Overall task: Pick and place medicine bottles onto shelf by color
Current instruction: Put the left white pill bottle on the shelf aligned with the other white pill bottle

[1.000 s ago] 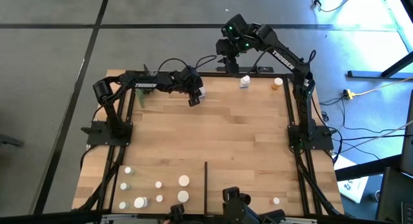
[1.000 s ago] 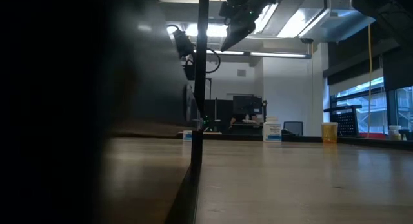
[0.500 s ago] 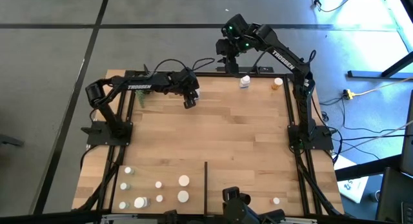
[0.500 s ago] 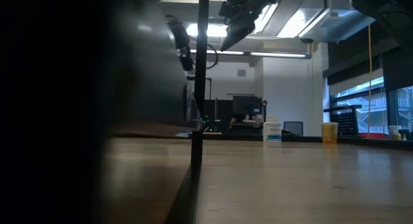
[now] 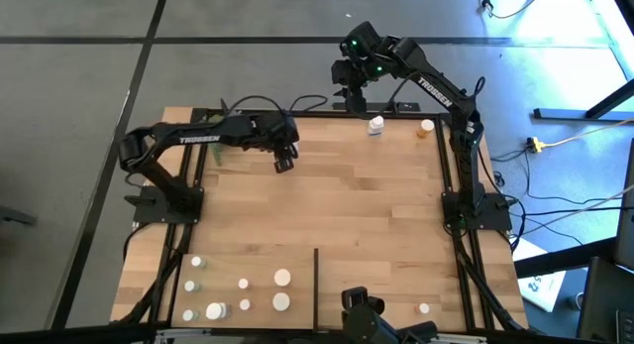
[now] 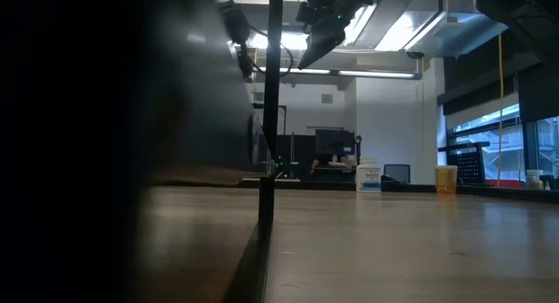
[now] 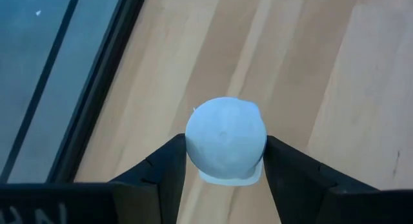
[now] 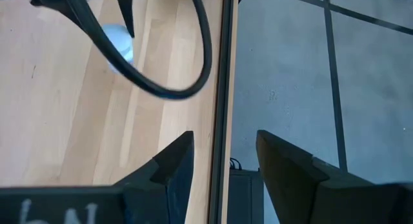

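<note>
The word TROSSEN was legible in white on both dark arms in the high view; no other writing could be read, and the labels on the bottles were too small to make out.

The left gripper (image 5: pixel 284 164) stood over the far-left part of the shelf (image 5: pixel 357 205), its jaws closed partway on a white-capped bottle (image 7: pixel 225 139), one finger (image 7: pixel 169 175) against each side of it. In the left wrist view this bottle hung above bare planks, near the black bar at the shelf's edge.

The right gripper (image 8: pixel 221 162) was raised beyond the far edge, above the black frame bar, its jaws parted and holding nothing. A black cable (image 8: pixel 169 88) looped across its view.

A white bottle (image 5: pixel 375 125) and an orange bottle (image 5: pixel 426 128) stood near the far edge, towards the right, apart from one another. A group of white-capped bottles (image 5: pixel 245 293) stood at the near left, left of the short divider strip (image 5: pixel 316 285). One small bottle (image 5: pixel 424 308) stood alone at the near right.

The middle of the shelf was open wood between the far items and the near group. Black bars bounded both sides and the far edge. A small green plant (image 5: pixel 215 151) sat at the far-left corner beneath the left arm.
</note>
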You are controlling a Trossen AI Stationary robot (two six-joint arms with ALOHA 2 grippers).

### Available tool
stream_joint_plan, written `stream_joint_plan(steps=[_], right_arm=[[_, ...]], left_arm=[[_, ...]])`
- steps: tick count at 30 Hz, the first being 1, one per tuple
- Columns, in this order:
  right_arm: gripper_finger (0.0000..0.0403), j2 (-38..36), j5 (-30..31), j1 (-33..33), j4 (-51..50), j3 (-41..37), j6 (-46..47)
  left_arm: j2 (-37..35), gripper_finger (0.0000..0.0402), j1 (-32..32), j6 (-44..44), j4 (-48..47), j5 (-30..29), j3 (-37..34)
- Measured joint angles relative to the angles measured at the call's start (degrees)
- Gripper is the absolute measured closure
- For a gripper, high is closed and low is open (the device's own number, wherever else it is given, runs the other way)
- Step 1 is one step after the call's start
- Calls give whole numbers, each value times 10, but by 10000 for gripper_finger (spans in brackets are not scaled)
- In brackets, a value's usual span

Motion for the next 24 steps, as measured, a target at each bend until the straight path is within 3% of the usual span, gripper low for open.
stream_joint_plan(steps=[8,15,24], right_arm=[[233,0,0,0,5,0,0],[233,0,0,0,9,0,0],[233,0,0,0,13,0,0]], left_arm=[[-50,222,-17,-37,-60,-6,-8],[-153,222,-48,-95,-45,-16,-94],[-248,222,-129,-153,-107,-64,-116]])
